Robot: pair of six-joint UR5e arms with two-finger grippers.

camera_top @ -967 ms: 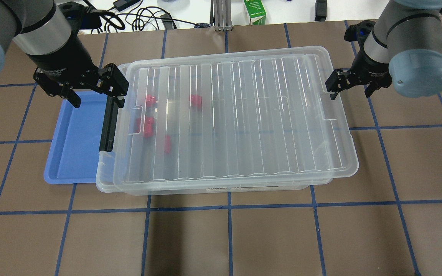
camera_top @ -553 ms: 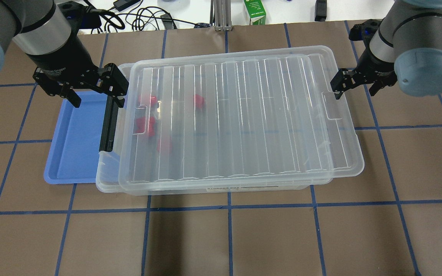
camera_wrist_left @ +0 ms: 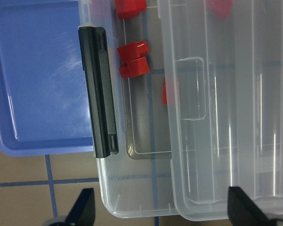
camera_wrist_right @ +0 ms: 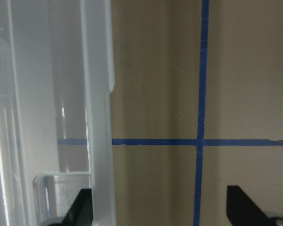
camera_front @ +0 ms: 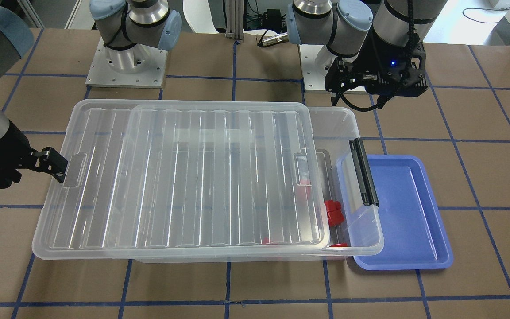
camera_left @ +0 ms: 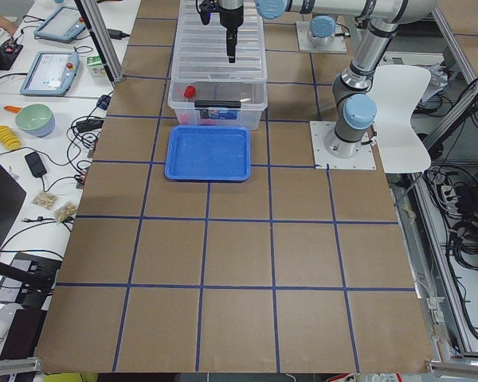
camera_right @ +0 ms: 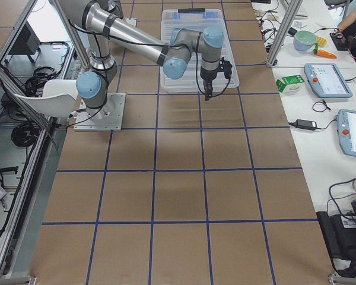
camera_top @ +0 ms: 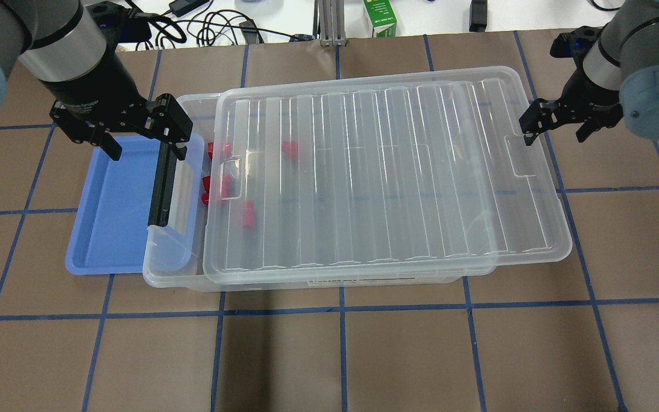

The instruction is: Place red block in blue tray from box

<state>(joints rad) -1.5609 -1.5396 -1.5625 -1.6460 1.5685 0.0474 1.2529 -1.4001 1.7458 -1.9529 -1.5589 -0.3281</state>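
Overhead exterior, left to right: left gripper [camera_top: 145, 147] hangs over the latch end of the box [camera_top: 161, 277] and the far corner of the blue tray [camera_top: 109, 229], jaws wide apart, nothing between them. Tray sits flat on the worktop [camera_top: 329, 355], long side right up against the box, whose rim overlaps it from this angle. On the box's left short end, a black latch bar [camera_top: 162, 183]. On top, the ribbed clear lid [camera_top: 386, 177] lies offset to the right: it overhangs the right end and leaves a strip at the left end uncovered. In that left end the red block [camera_top: 215, 189] lies on the box floor near the latch wall, at the lid's edge and partly beneath it; front-facing view shows it exposed. Three other red pieces [camera_top: 289, 149] close by on the floor, mostly under the lid. Far right, right gripper [camera_top: 557, 133] sits at the lid's right short edge, jaws apart, clamped on nothing; one fingertip is by the rim, contact unclear.
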